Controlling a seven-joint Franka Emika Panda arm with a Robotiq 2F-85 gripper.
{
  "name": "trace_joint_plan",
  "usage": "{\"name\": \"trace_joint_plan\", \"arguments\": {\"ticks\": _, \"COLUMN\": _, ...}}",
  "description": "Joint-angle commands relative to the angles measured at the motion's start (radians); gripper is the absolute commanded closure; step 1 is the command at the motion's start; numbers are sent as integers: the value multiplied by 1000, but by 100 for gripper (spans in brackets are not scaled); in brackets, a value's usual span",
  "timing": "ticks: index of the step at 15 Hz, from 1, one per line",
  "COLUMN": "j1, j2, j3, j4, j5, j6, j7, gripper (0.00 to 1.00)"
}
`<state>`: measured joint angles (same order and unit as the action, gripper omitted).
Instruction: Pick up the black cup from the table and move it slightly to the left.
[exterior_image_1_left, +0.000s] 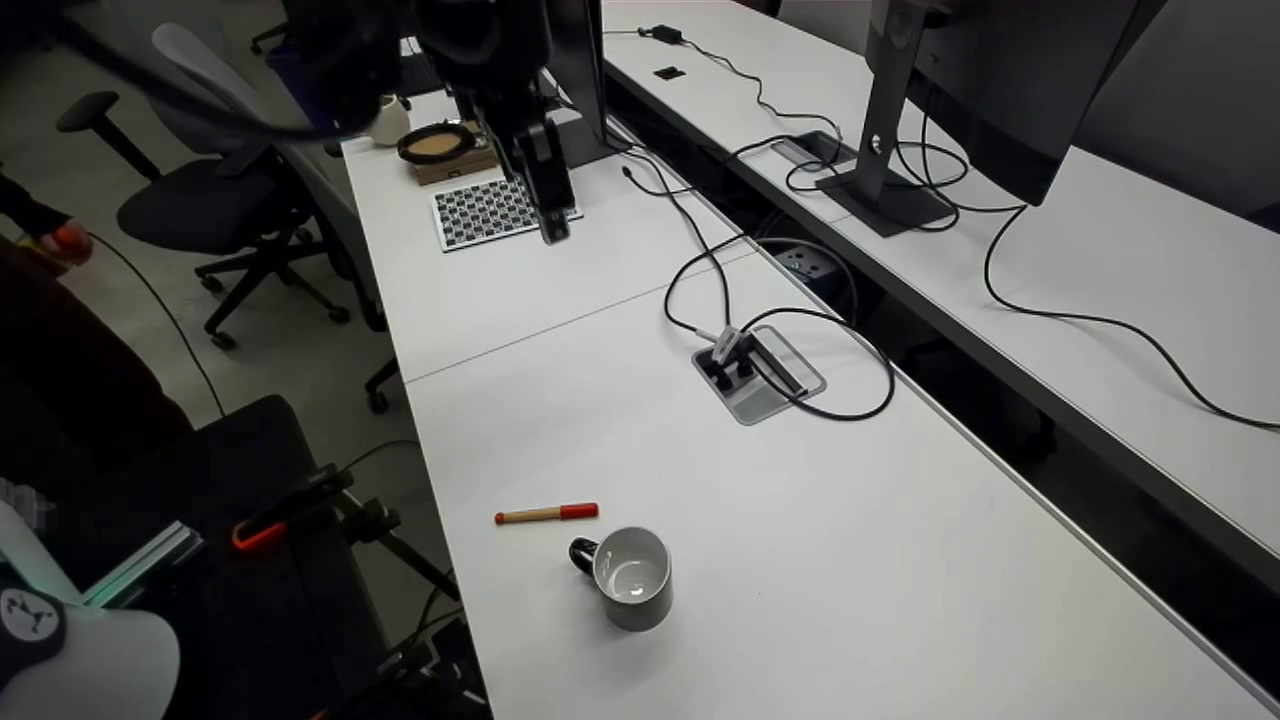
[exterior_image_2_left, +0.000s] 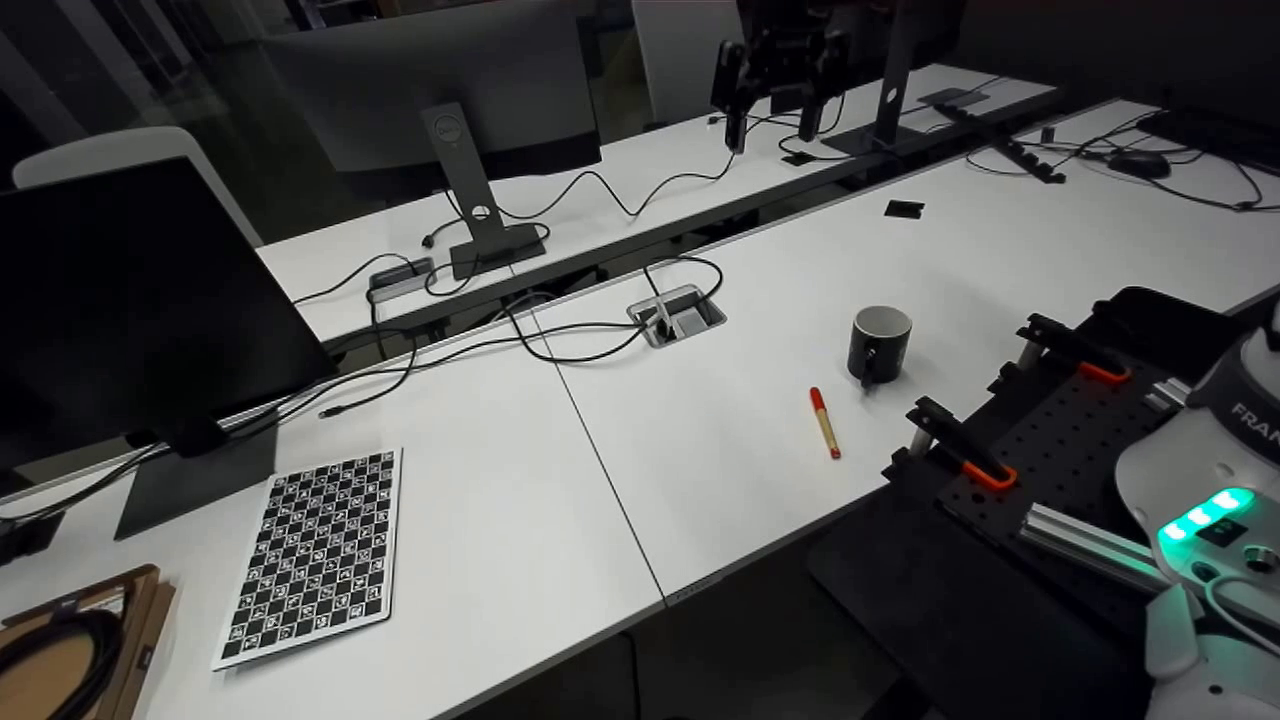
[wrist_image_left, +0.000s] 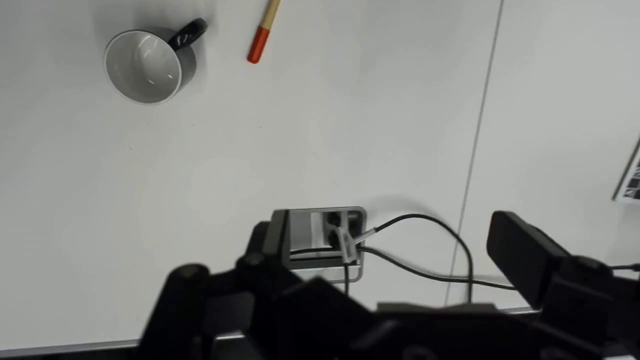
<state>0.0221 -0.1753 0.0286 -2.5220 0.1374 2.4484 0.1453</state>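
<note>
The black cup stands upright on the white table (exterior_image_1_left: 850, 560) in both exterior views (exterior_image_1_left: 640, 605) (exterior_image_2_left: 872, 348). Its white inside faces up and its dark handle points towards the red pen (exterior_image_2_left: 825, 422). In the wrist view the cup (wrist_image_left: 144, 67) is at the upper left, with its handle to the upper right. My gripper is open, with nothing between its fingers (wrist_image_left: 392, 225). It hangs high above the table in both exterior views (exterior_image_1_left: 553, 225) (exterior_image_2_left: 772, 138), well apart from the cup. In the wrist view the fingers lie over the socket box (wrist_image_left: 302, 227), partly hiding it.
Black cables (exterior_image_1_left: 890, 370) loop out of the socket box (exterior_image_2_left: 700, 318). A checkered board (exterior_image_2_left: 318, 555), a cardboard box (exterior_image_2_left: 145, 640) and a monitor (exterior_image_2_left: 120, 320) stand farther along the table. Orange-handled clamps (exterior_image_2_left: 990, 475) hold the robot's mount at the table edge.
</note>
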Motion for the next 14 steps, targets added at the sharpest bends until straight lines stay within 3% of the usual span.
{"name": "trace_joint_plan", "arguments": {"ticks": 1, "j1": -53, "j2": 152, "j3": 25, "j4": -58, "j5": -171, "j6": 234, "j7": 215, "gripper": 0}}
{"name": "trace_joint_plan", "arguments": {"ticks": 5, "j1": -49, "j2": 283, "j3": -38, "j4": -32, "j5": -442, "j6": 257, "j7": 488, "gripper": 0}}
{"name": "trace_joint_plan", "arguments": {"ticks": 7, "j1": -23, "j2": 310, "j3": -68, "j4": -19, "j5": -460, "j6": 224, "j7": 538, "gripper": 0}}
{"name": "trace_joint_plan", "arguments": {"ticks": 8, "j1": -26, "j2": 272, "j3": -63, "j4": -53, "j5": -410, "j6": 243, "j7": 461, "gripper": 0}}
{"name": "trace_joint_plan", "arguments": {"ticks": 14, "j1": -13, "j2": 302, "j3": -78, "j4": -34, "j5": -424, "j6": 241, "j7": 496, "gripper": 0}}
